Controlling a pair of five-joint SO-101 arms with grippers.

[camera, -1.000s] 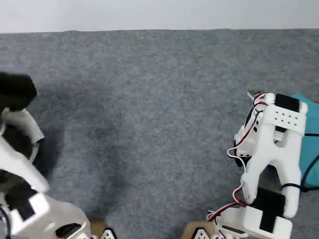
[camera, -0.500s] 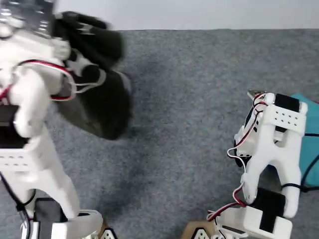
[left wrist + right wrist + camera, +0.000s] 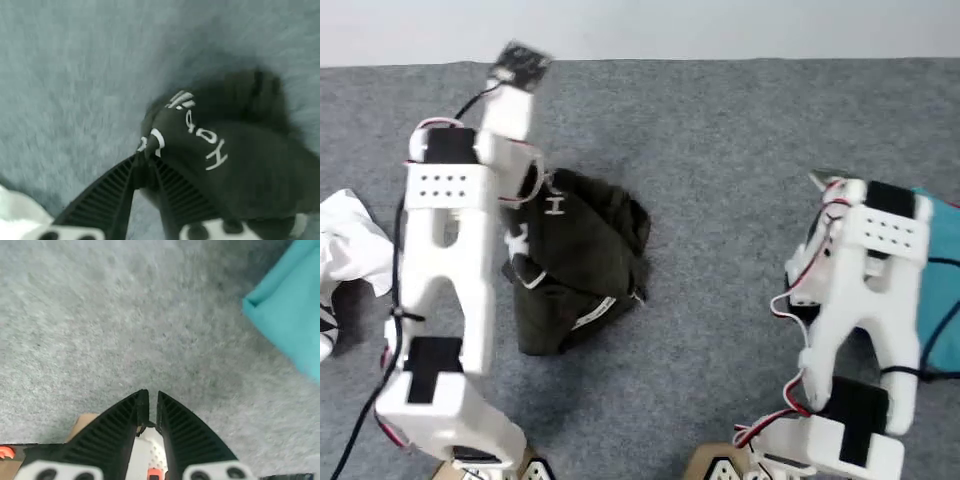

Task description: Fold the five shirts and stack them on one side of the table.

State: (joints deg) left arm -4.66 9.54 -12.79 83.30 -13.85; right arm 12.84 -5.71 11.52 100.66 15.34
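Left claw (image 3: 147,157): clenched on a pinch of the black shirt (image 3: 575,265), right beside its white lettering.
Right claw (image 3: 151,396): closed on nothing, over bare counter (image 3: 720,150) at the right of the high view.
Black shirt: left of centre in the high view, a crumpled heap on the counter, not folded.
Done, as I judge: the teal shirt (image 3: 940,300) at the right edge lies flat with a straight edge and a neat corner, so it is probably folded and starts the stack.
Left to do: spread and fold the black shirt. The white shirt (image 3: 350,245), bunched at the left edge, also waits. Most of the work seems ahead.
High view adds: most of the heap's outline and all three shirts well apart.
Left wrist view adds: the pinch itself, jaws shut on the cloth.
Right wrist view adds: the teal shirt's clean corner, apart from that claw.
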